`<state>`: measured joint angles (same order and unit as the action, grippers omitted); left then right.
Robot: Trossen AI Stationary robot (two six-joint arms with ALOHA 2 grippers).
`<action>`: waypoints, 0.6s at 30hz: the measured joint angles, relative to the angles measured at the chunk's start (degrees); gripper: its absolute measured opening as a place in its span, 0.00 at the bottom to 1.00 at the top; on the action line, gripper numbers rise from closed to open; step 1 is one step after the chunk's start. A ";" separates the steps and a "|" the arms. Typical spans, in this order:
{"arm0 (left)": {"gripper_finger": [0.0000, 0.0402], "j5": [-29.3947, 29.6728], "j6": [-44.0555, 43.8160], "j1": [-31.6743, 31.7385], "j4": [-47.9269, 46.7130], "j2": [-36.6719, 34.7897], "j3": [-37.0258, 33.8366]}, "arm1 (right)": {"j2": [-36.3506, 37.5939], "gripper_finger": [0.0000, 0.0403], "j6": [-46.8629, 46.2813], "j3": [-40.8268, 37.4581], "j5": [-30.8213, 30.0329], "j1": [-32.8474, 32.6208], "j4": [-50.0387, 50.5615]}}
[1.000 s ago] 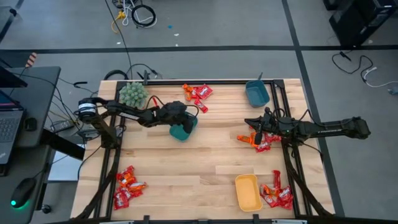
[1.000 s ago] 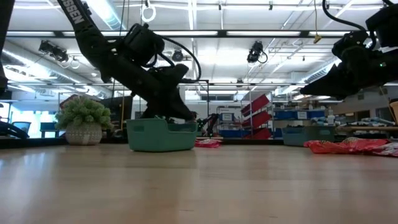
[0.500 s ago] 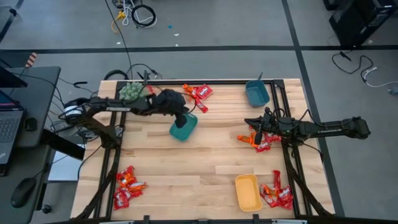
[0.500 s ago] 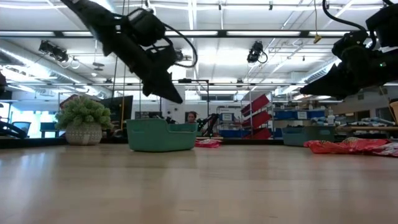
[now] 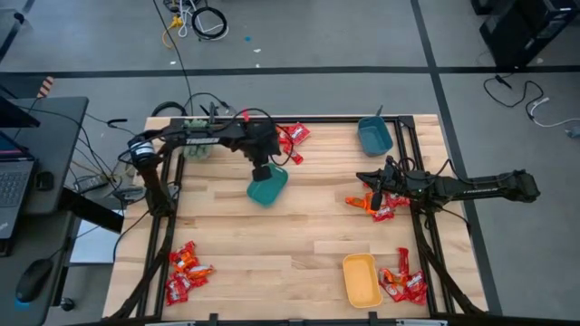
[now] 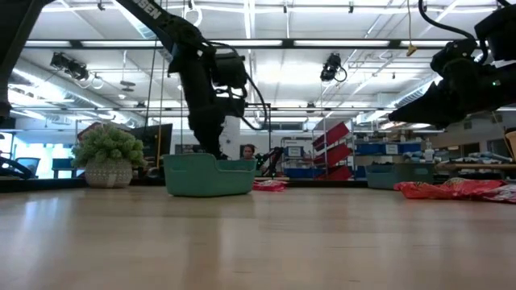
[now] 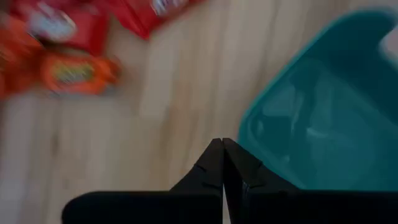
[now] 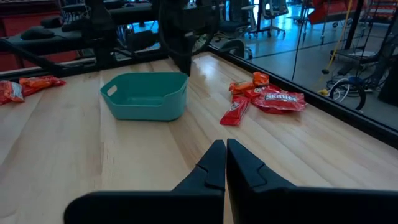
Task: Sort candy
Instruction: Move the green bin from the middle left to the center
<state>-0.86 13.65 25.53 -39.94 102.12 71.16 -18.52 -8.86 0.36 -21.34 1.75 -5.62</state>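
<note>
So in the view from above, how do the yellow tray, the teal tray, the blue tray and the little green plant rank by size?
Largest to smallest, seen from above:
1. Yellow tray
2. Teal tray, partly covered by the left arm, so it may match the yellow one
3. Blue tray
4. Green plant, mostly hidden under the arm, so unsure

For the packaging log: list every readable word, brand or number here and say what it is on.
"Skittles": red candy packet beside the teal tray, right wrist view.
Wrappers near the left claw: print blurred, unreadable.
Lettering on the left arm, low view: cut off, unreadable.
</note>
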 joint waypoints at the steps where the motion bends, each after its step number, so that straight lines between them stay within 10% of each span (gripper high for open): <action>1: 0.00 0.00 -0.30 -0.02 -0.81 0.04 0.01 | 0.00 0.01 -0.01 0.00 -0.01 0.00 -0.01; 12: 0.00 -0.27 -9.28 -3.26 -4.19 -6.69 -5.31 | 0.00 0.01 -0.02 0.00 0.00 0.00 -1.02; 18: 0.00 2.32 -8.73 -2.88 8.83 -12.69 -5.88 | 0.00 0.01 0.02 -0.01 -0.01 0.01 -5.48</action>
<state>1.46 4.91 22.64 -31.11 89.43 65.28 -18.52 -8.84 0.35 -21.35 1.76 -11.10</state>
